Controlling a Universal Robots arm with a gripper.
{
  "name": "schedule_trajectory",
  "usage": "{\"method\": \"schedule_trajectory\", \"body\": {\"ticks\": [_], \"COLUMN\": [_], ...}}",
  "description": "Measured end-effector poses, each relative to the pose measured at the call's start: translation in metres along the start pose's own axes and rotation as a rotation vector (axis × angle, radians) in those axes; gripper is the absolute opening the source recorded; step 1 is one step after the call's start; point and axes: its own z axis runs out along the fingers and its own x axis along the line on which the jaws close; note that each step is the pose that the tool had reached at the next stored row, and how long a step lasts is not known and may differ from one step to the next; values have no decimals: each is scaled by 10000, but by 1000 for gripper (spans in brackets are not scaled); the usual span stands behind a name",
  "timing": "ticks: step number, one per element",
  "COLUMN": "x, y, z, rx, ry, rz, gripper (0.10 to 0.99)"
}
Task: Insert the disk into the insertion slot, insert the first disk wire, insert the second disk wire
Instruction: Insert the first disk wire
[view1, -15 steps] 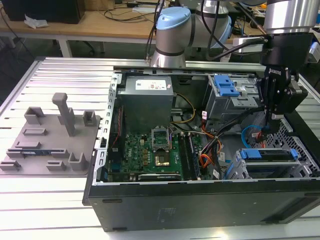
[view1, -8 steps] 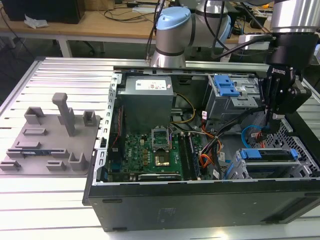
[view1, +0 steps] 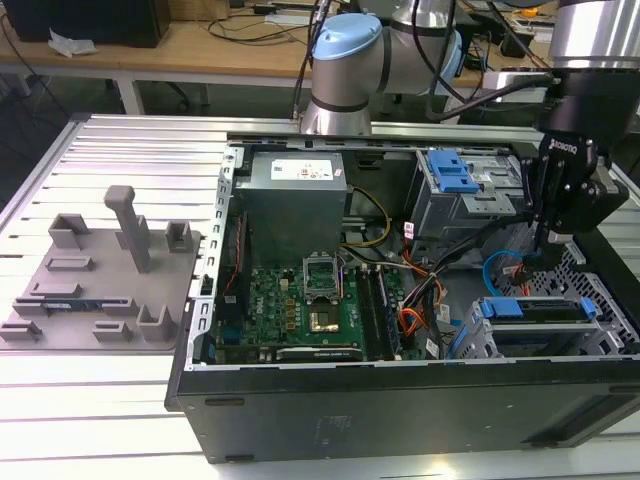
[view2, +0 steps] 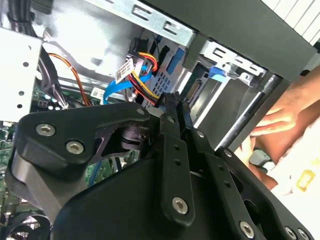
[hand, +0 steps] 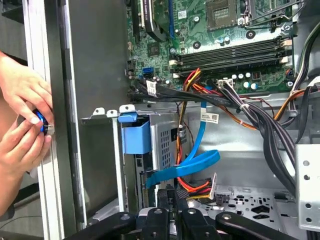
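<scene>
Disk (view1: 530, 308) is lying flat in the low drive slot (view1: 475, 338), at the near corner of the PC case (view1: 400, 410) on the exterior view's right. Its blue-framed edge runs left to right in that view. The cage hides the rest, so I can't call the long axis.

My tool (view1: 548, 240) points down into the case. The fingers (view2: 169, 117) are pinched nearly together on the black power plug (view2: 163, 98), which ends the red/yellow/black wires (hand: 192, 187). There's no visible gap beyond the plug.

The tool sits just behind the slot, deeper in the case, so the disk is just beside the fingertips, lower and nearer the case wall. A flat blue cable (hand: 197, 162) runs past the tool tip toward the back of the disk.

A person's hands (hand: 22, 125) are outside the case wall, holding a small blue part. The case stands on the ribbed metal table (view1: 100, 400).
</scene>
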Motion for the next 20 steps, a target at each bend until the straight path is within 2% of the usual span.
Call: {"method": "schedule_trajectory", "body": {"ticks": [3,4,6,8,10,11,12,14,15,17,19,20], "x": [30,35,61,81,120,145,160,182,197,230,305,325], "y": [-68,-81,-90,-93,-109,-136,-164,-182,-188,-198,-253,-258], "z": [-20,-18,-7,0,0,-4,0,10,17,26,51,59], "rx": [-223,-274,-313,-328,-430,-601,-718,-743,-754,-760,-770,-772], "ry": [9,-20,-261,-340,-379,-369,-384,-651,-872,-985,-1031,-1063], "rz": [-99,-121,-123,-124,-165,-236,-287,-296,-301,-305,-308,-308], "gripper": [165,165,165,165,165,165,165,165,165,165,165,165]}}
